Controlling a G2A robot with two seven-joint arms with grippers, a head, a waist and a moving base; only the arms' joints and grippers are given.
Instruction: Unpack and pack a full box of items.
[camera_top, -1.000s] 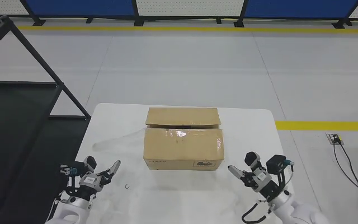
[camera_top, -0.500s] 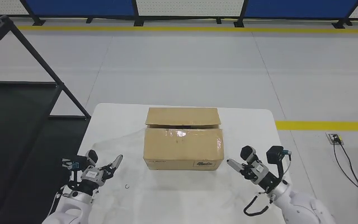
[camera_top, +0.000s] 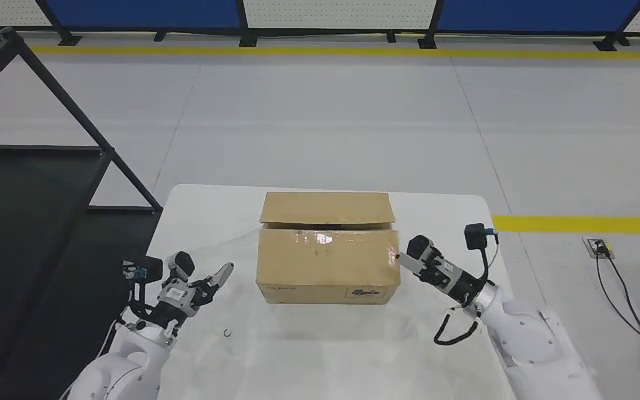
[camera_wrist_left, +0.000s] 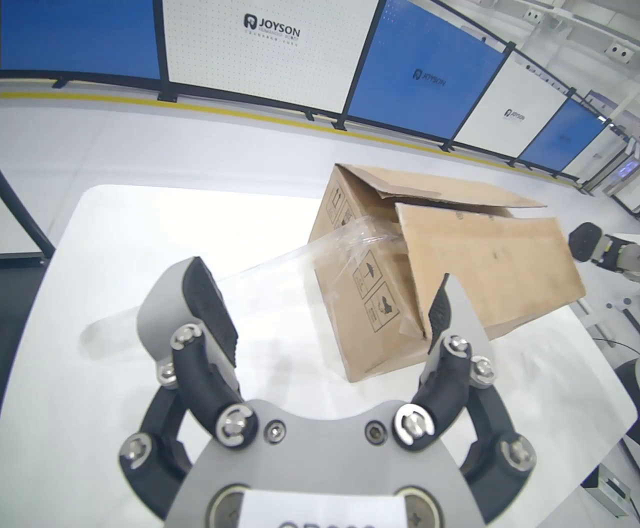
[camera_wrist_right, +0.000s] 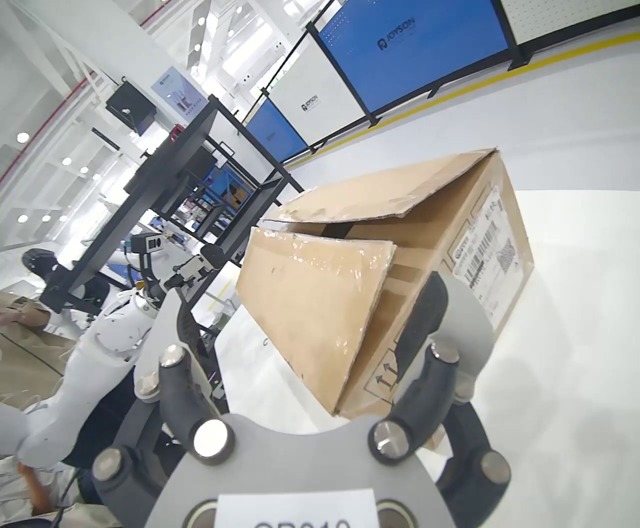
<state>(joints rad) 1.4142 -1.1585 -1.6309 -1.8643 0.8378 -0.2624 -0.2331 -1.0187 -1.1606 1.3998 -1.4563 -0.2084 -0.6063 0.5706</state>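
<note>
Box (camera_top: 328, 262): cardboard, sitting mid-worktop (camera_top: 200, 215), top flaps lying loosely ajar; left hand (camera_wrist_left: 322, 280) hovering open, apart from the box; right hand (camera_wrist_right: 305, 305) gaping open beside its right end. Likely best: catching a flap edge, lifting slowly, avoiding the trailing clear tape (camera_wrist_left: 280, 260). Printed handling pictograms (camera_wrist_left: 372, 285) and barcode label (camera_wrist_right: 487, 250) showing on the ends, wording going unread.

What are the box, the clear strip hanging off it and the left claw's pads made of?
Box: cardboard, matte brown, likely corrugated; thick raw flap edges show.
Clear strip: probably plastic tape or film; glossy, see-through, crinkled.
Left claw pads: likely rubber; black, dull, textured face.
</note>
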